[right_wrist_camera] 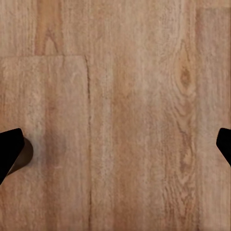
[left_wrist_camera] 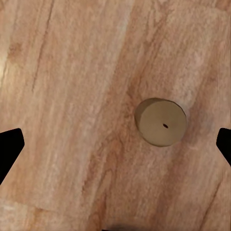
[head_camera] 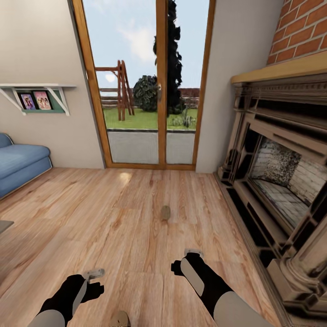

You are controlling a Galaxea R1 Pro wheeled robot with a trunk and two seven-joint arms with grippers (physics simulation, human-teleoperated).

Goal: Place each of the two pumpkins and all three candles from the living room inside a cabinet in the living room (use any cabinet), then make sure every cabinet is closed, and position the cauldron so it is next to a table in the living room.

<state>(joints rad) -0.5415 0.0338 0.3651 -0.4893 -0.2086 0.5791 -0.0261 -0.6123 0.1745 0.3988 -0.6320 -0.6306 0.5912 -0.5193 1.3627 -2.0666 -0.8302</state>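
Two candles (head_camera: 165, 212) (head_camera: 120, 319) and two claws (head_camera: 94, 274) (head_camera: 193, 252).

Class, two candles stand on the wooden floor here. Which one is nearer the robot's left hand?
The candle at the head view's bottom edge, beside the left hand. The other candle stands farther ahead, toward the glass door.

Centre of frame: a candle (head_camera: 165, 212) stands on the floor (head_camera: 127, 213), before the glass door (head_camera: 150, 86) at upper centre.
Bottom edge: a second candle (head_camera: 119, 319) on the floor, between the two arms.
Right side: the fireplace (head_camera: 281, 181).
Left edge: the sofa (head_camera: 20, 163), with a wall shelf (head_camera: 38, 93) above it.
Left wrist view: a candle (left_wrist_camera: 160, 122) right of centre, on the floor.
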